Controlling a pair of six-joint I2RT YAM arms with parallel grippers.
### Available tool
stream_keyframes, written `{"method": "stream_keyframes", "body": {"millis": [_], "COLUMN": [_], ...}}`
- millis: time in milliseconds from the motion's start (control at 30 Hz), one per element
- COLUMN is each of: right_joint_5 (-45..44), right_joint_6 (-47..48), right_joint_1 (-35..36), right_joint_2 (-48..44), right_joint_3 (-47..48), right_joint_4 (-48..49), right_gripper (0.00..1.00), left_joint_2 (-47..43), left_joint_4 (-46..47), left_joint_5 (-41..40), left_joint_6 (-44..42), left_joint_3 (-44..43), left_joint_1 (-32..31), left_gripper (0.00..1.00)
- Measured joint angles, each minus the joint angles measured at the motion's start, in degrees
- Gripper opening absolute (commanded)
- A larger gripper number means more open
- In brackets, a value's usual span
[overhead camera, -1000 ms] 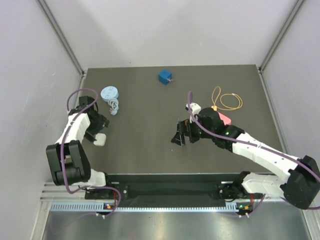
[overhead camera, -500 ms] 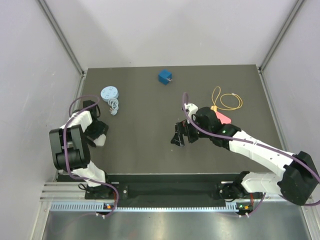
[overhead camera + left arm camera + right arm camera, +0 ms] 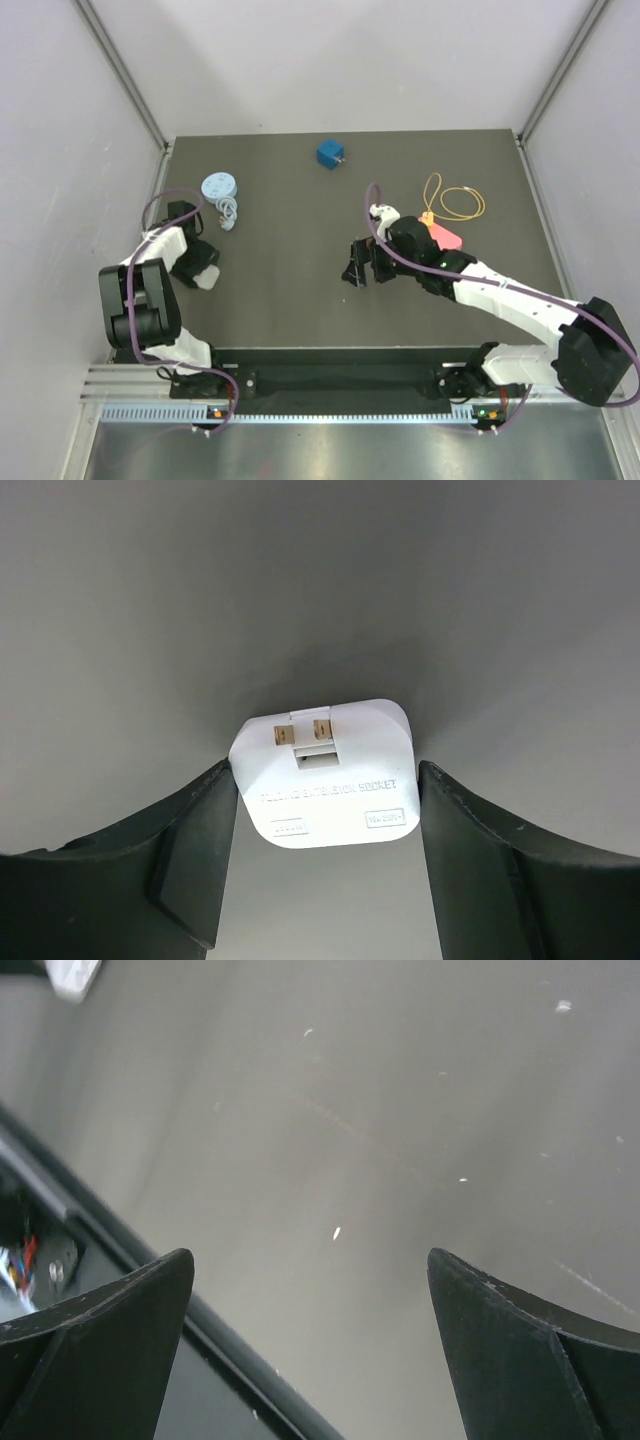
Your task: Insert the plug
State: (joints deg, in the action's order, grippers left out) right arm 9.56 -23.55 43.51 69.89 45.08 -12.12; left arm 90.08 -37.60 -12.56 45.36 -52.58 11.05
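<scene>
Status: left tool (image 3: 322,768) clamped on white square socket adapter (image 3: 330,805), left side of dark tabletop (image 3: 280,230) | right tool (image 3: 310,1258) apart, empty | blue cube plug (image 3: 330,154) far back, untouched | risk: partial grip may let adapter twist out.

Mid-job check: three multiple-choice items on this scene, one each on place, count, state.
1. Where is the white adapter? A) between the fingers of the left gripper B) at the far right corner C) at the far edge, middle
2. How many metal prongs show on it? A) one B) two C) four
3. The right gripper is: A) open, empty B) fully shut C) shut on the adapter
Key: 1A, fingers flank it in the left wrist view; 2B, two brass prongs; 3A, only bare table between its fingers.
</scene>
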Motion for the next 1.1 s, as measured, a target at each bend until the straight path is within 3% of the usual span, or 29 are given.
{"method": "stream_keyframes", "body": {"millis": [100,233,467,733,1100], "right_joint_5": [-3.7,-6.8,-12.6,-17.3,-25.0], "right_joint_6": [-4.1,-9.7,-13.0,-9.7,-9.0], "right_joint_1": [0.0,0.5,7.2,16.4,18.0], "right_joint_2": [-0.9,-1.9,-1.0,9.7,23.5], "right_joint_3": [-3.0,-6.3,-6.0,0.9,11.8], "right_joint_4": [4.6,11.9,24.7,36.6,38.9], "right_gripper": [0.98,0.88,0.88,0.82,0.71], "left_joint_2": [-3.5,-9.0,-19.6,-25.6,-30.7], "left_joint_4": [1.2,2.6,8.7,15.2,17.2], "left_joint_5": [5.1,14.1,24.6,29.5,32.6], "left_joint_6": [1.5,5.9,16.8,28.8,33.5], "left_joint_3": [2.1,3.1,3.7,7.7,7.7], "left_joint_1": [-3.8,-9.5,-15.6,-23.6,-26.2], "left_gripper": [0.00,0.00,0.00,0.00,0.00]}}
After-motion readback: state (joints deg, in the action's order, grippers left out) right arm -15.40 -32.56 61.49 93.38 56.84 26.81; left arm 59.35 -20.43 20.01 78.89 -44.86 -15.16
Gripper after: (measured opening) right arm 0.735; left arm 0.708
